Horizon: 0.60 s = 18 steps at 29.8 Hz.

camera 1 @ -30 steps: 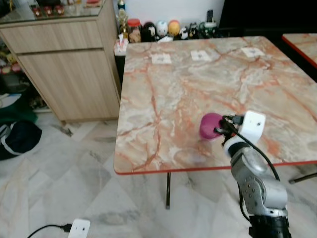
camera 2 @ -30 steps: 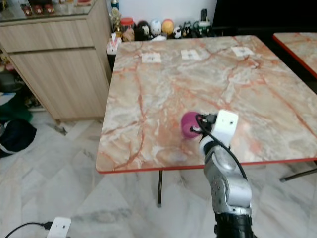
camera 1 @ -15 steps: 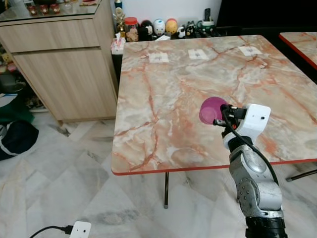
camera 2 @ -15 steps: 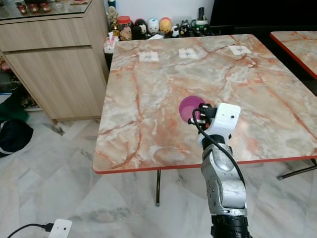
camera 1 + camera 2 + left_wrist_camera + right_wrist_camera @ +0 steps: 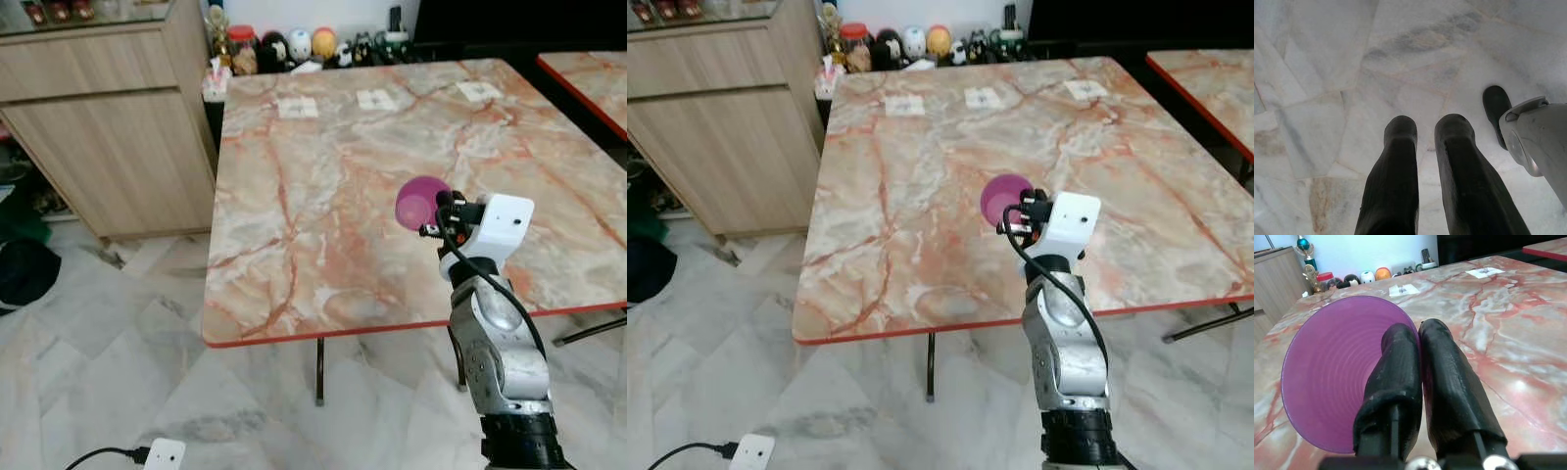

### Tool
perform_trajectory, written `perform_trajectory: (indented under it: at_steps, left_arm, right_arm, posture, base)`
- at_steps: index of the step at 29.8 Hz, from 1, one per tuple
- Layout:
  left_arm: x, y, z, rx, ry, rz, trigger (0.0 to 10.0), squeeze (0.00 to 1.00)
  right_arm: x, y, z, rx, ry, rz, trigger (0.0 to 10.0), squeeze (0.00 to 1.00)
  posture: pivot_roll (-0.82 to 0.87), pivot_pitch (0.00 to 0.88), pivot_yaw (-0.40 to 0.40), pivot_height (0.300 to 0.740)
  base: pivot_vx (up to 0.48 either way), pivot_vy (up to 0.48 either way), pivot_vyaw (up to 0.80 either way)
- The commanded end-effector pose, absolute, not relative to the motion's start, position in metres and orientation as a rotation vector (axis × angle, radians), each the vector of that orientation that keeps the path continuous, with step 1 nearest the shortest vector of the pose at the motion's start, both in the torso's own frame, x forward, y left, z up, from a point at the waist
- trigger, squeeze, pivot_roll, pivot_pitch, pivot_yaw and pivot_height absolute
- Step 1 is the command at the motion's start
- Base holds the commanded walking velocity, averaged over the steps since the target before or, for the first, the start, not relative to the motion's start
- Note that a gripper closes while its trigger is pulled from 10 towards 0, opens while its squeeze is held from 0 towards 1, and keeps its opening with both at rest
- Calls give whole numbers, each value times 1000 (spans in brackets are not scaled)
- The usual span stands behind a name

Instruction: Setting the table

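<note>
My right gripper (image 5: 438, 210) is shut on the rim of a purple bowl (image 5: 418, 199). It holds the bowl tipped on its side a little above the marble table (image 5: 313, 206), near the front right. In the right wrist view one finger (image 5: 1396, 367) lies inside the bowl (image 5: 1332, 372) and the other outside, with the rim pinched between them. My left gripper (image 5: 1425, 125) hangs over the floor tiles, its fingers a narrow gap apart and holding nothing.
Three paper cards (image 5: 297, 108) lie near the table's far edge, with jars and figurines (image 5: 294, 44) behind them. A wooden cabinet (image 5: 98, 108) stands to the left. A second table (image 5: 588, 73) is at the right. The white housing of my left gripper hangs over the floor.
My right gripper has lifted the purple bowl up from near the table surface and tilted it. The camera has also shifted, so the table sits further left in view.
</note>
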State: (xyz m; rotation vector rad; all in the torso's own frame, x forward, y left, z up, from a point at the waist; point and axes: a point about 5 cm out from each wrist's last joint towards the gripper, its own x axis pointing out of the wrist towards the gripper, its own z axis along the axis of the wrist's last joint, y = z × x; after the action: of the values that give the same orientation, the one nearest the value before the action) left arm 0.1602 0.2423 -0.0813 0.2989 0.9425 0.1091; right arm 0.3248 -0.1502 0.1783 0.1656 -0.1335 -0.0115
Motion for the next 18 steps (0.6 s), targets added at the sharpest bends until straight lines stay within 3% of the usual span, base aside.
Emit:
perform_trajectory:
  at_steps: [1,18]
  left_arm:
    - [150,246,-85,319,984,103,10000,0]
    - [152,249,-83,334,982,101,10000,0]
  right_arm:
    - [326,-147,184,156,-165,1,10000,0]
    - [323,-157,172,180,-142,-88,10000,0]
  posture:
    - [-106,90,24,740]
    - [-89,54,32,740]
  base:
    - [0,0,0]
    - [0,-56,0]
